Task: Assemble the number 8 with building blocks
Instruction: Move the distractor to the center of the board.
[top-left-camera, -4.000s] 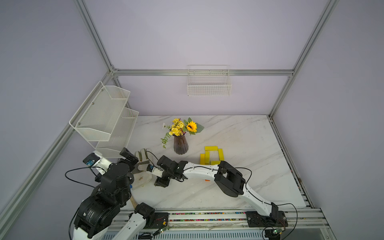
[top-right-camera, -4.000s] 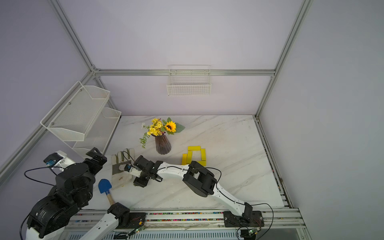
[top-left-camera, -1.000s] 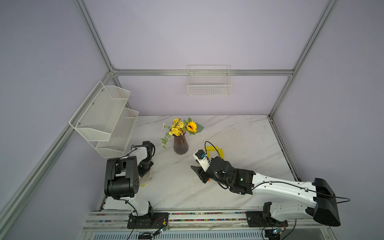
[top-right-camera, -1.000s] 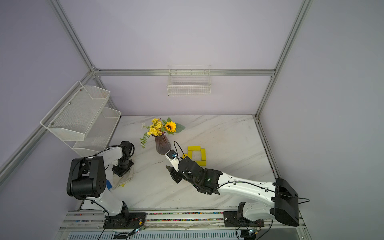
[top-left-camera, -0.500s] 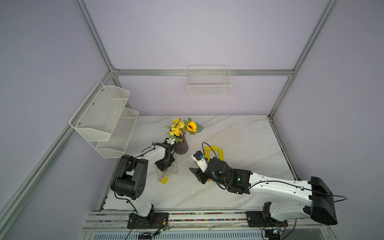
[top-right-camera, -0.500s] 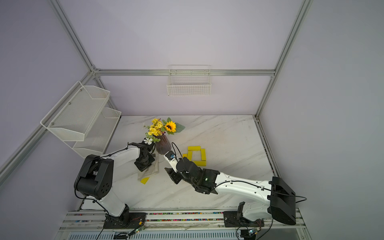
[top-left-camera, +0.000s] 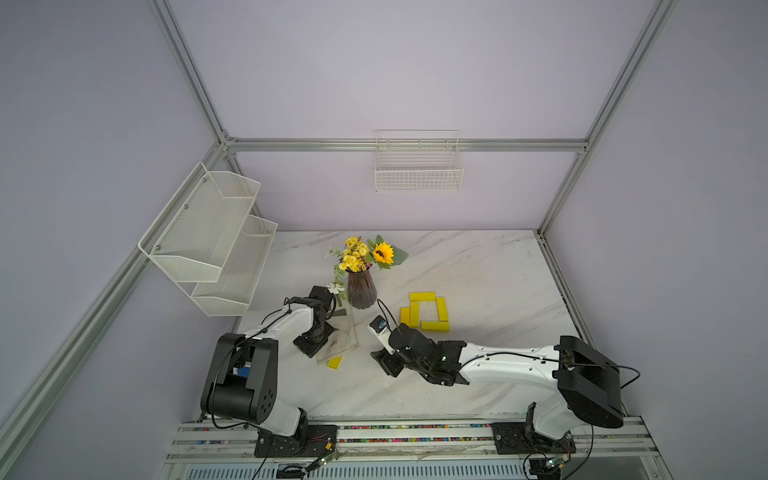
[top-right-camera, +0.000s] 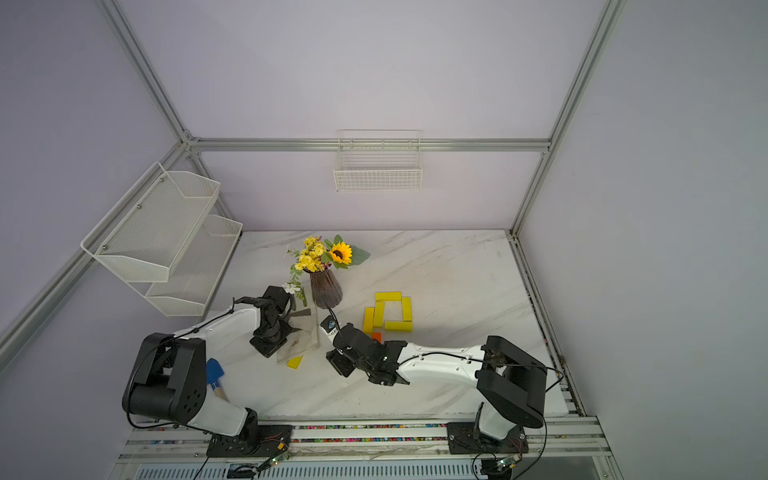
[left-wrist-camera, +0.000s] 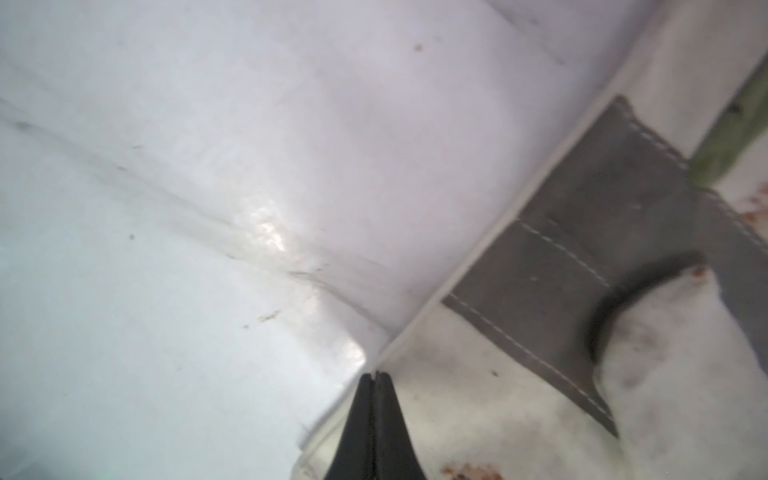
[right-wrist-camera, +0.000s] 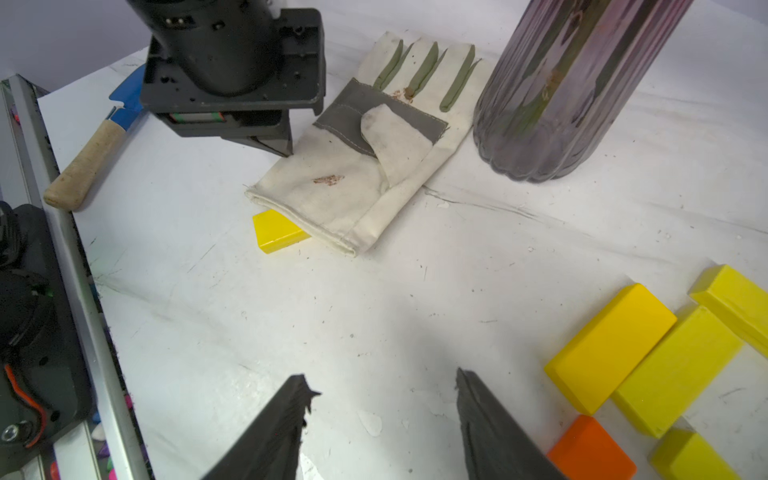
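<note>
Five yellow building blocks (top-left-camera: 434, 326) lay grouped on the table (top-left-camera: 478, 270) in both top views, to the right of the vase (top-left-camera: 361, 293). Four framed one loop of the number 8 (top-left-camera: 441, 308); the fifth lay flush beside the loop's left bar. The orange block (top-right-camera: 376, 336) sat just beside the group on the robot's side. A sixth yellow block (top-left-camera: 334, 362) poked out from under the glove (top-left-camera: 343, 338).

Left wrist: the left gripper (left-wrist-camera: 375, 376) was clenched tight, tips at the glove's hem. Whether fabric was nipped could not be told.

Right wrist: the right gripper (right-wrist-camera: 384, 380) was released and empty over bare table, facing the sixth yellow block.

Judgement: grasping the glove with the left gripper was the step in hand. Best done by pinching its edge and staying clear of the block.
</note>
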